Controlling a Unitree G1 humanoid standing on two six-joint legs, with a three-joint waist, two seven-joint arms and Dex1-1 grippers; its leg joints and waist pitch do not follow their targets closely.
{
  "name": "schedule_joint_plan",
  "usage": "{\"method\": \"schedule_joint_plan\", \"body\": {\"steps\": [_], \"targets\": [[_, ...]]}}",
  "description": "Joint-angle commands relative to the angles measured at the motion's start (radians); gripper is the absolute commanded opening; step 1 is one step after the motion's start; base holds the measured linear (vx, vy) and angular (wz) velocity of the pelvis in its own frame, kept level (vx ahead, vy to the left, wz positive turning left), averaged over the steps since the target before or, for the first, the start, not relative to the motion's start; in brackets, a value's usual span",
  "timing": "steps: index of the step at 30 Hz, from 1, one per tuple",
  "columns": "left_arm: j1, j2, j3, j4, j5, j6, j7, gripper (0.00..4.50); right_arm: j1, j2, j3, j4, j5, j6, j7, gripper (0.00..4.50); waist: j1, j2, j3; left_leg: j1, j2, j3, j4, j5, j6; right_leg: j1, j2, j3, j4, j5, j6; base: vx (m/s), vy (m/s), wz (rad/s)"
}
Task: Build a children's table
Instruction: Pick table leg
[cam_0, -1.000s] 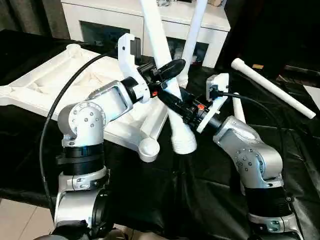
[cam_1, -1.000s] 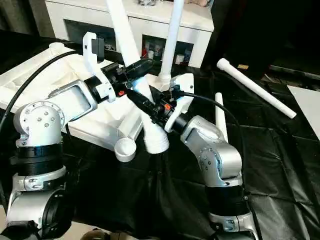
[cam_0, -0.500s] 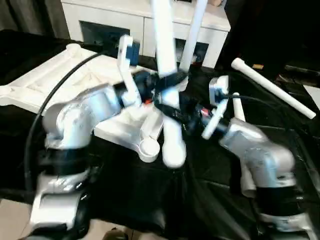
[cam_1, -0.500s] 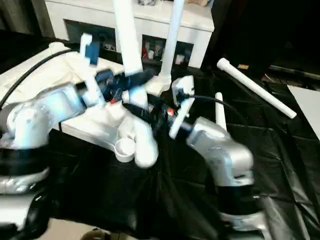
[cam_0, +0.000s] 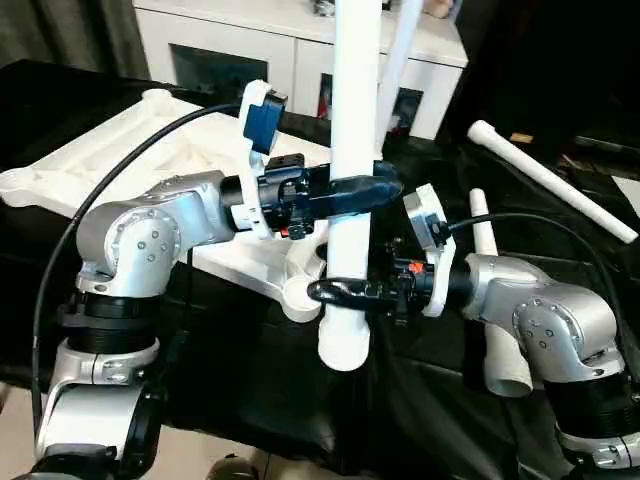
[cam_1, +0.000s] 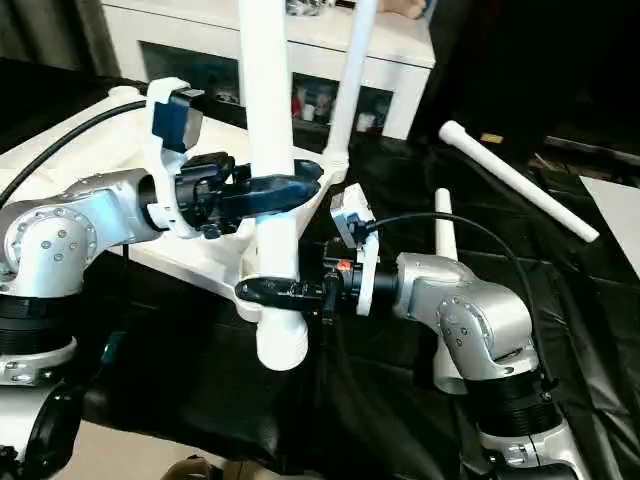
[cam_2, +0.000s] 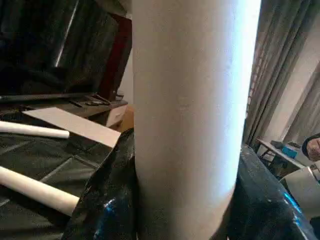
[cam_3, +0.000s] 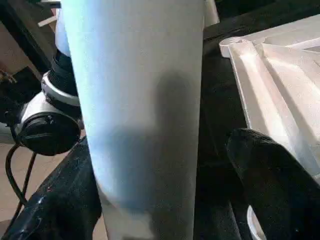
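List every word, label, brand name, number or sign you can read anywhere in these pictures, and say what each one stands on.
None can be read. The white leg held upright, the ribbed tabletop, both loose legs on the black cloth and the white cabinet show no print. The left gripper and right gripper bear no readable marking. Small items behind the cabinet's glass are too small to read.

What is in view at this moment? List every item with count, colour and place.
Tabletop: one, white, ribbed underside up, on the black sheet at left.
Held leg: one, white, upright at centre.
Fitted leg: one, white, standing at the tabletop's far corner.
Loose legs: two, white, on the sheet at right, a far one and a near one.
Black sheet: one, under everything.
Cabinet: one, white, behind.
Left gripper: around the held leg.
Right gripper: around it lower down.
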Motion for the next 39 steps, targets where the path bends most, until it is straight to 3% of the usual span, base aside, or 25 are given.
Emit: {"method": "schedule_joint_plan", "body": {"steps": [1,16,20,22,24,27,29,33,39], "targets": [[-0.029,0.004,-0.009,0.001,0.005,-0.017,-0.014,1.82,0.008,-0.017,-0.005,-0.007,0.003,0.007,0.003,3.73,0.001,0.005,-0.073,0.02,0.032,-0.006,-0.068,-0.187,-0.032,0.047,-0.076,0.04,-0.07,-0.242,-0.145,0.0,0.0,0.0],[-0.028,0.012,-0.028,0.024,0.018,-0.055,-0.027,1.82,0.021,-0.009,-0.001,-0.015,0.012,0.018,-0.021,3.73,0.0,0.006,-0.073,0.019,0.033,-0.008,-0.069,-0.206,-0.044,0.046,-0.077,0.04,-0.071,-0.27,-0.136,0.0,0.0,0.0],[-0.024,0.003,-0.036,0.033,0.048,-0.098,-0.012,1.82,0.027,-0.013,0.016,-0.006,-0.018,0.0,-0.036,3.73,0.0,0.007,-0.073,0.019,0.033,-0.008,-0.069,-0.202,-0.044,0.047,-0.076,0.04,-0.07,-0.252,-0.139,0.0,0.0,0.0],[-0.025,-0.005,-0.051,0.052,0.092,-0.139,0.018,1.82,0.028,-0.011,0.047,0.022,-0.098,-0.054,-0.082,3.73,-0.001,0.005,-0.072,0.018,0.033,-0.009,-0.069,-0.202,-0.047,0.046,-0.076,0.04,-0.071,-0.258,-0.132,0.0,0.0,0.0],[-0.027,-0.013,-0.053,0.064,0.111,-0.157,0.041,1.82,0.027,-0.002,0.054,0.043,-0.133,-0.076,-0.116,3.73,-0.001,0.006,-0.073,0.019,0.033,-0.009,-0.07,-0.204,-0.057,0.045,-0.078,0.041,-0.072,-0.27,-0.125,0.0,0.0,0.0],[-0.028,-0.035,-0.072,0.116,0.201,-0.248,0.118,1.82,0.04,0.073,0.04,0.132,-0.24,-0.204,-0.273,3.73,-0.004,0.005,-0.072,0.019,0.031,-0.009,-0.07,-0.22,-0.066,0.044,-0.08,0.04,-0.076,-0.298,-0.12,0.0,0.0,0.0],[-0.018,-0.035,-0.085,0.113,0.216,-0.256,0.121,1.82,0.054,0.1,0.025,0.141,-0.237,-0.218,-0.299,3.73,-0.006,0.006,-0.074,0.019,0.032,-0.01,-0.07,-0.226,-0.066,0.042,-0.081,0.041,-0.075,-0.299,-0.115,0.0,0.0,0.0],[0.002,-0.039,-0.105,0.11,0.241,-0.272,0.126,1.82,0.081,0.141,0.018,0.149,-0.25,-0.267,-0.339,3.73,-0.007,0.01,-0.075,0.019,0.034,-0.009,-0.071,-0.212,-0.055,0.044,-0.077,0.04,-0.067,-0.22,-0.137,0.0,0.0,0.0],[0.003,-0.061,-0.1,0.124,0.257,-0.303,0.152,1.82,0.096,0.178,0.025,0.177,-0.273,-0.298,-0.37,3.73,-0.008,0.011,-0.074,0.02,0.033,-0.009,-0.071,-0.227,-0.05,0.045,-0.077,0.041,-0.069,-0.229,-0.142,0.0,0.0,0.0]]}}
